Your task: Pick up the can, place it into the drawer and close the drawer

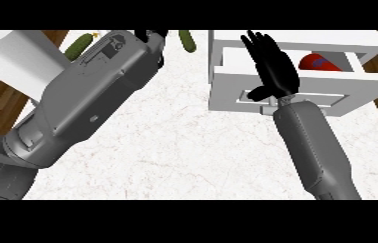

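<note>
A white drawer (229,82) stands open at the upper right of the head view. Inside it lies a red can (320,63) with a blue mark, partly hidden by the drawer's front wall. My right hand (272,67) is open, its fingers straight and stretched over the drawer's left part, to the left of the can. My left forearm rises across the left of the view. Only a small part of my left hand (153,37) shows at the top edge, behind the forearm.
Two green cucumbers lie near the top edge, one (78,47) at the left and one (187,40) in the middle. A white box (29,62) stands at the far left over brown wood. The marble counter (184,147) spreads below.
</note>
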`<action>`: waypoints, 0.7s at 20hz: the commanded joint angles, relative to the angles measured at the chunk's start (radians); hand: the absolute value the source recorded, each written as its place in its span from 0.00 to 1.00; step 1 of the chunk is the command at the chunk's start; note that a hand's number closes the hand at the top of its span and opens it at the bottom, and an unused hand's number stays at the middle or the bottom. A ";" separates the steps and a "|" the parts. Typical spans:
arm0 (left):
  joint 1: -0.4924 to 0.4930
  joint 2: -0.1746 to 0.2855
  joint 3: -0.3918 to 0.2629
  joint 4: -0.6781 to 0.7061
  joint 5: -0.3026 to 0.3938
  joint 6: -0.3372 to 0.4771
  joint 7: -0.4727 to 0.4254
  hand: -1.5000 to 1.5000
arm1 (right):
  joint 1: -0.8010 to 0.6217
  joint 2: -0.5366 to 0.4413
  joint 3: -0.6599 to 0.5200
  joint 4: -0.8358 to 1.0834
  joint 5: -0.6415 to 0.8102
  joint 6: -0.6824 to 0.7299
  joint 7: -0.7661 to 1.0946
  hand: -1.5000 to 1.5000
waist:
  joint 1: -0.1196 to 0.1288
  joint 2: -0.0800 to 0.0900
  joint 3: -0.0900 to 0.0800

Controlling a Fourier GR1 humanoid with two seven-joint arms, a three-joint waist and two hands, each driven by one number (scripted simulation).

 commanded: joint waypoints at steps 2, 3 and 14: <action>0.056 0.047 0.008 -0.067 -0.025 -0.007 0.021 0.00 | -0.083 -0.015 -0.057 0.238 0.024 -0.147 -0.027 0.00 | 0.002 0.018 0.011; 0.057 0.028 -0.009 -0.091 -0.040 0.028 0.033 0.00 | -0.100 0.021 -0.040 0.265 0.055 -0.173 0.012 0.00 | 0.002 0.015 0.011; 0.113 0.117 0.019 -0.215 -0.061 0.026 0.106 0.00 | -0.280 -0.020 -0.140 0.532 0.053 -0.369 -0.023 0.00 | 0.021 0.022 0.011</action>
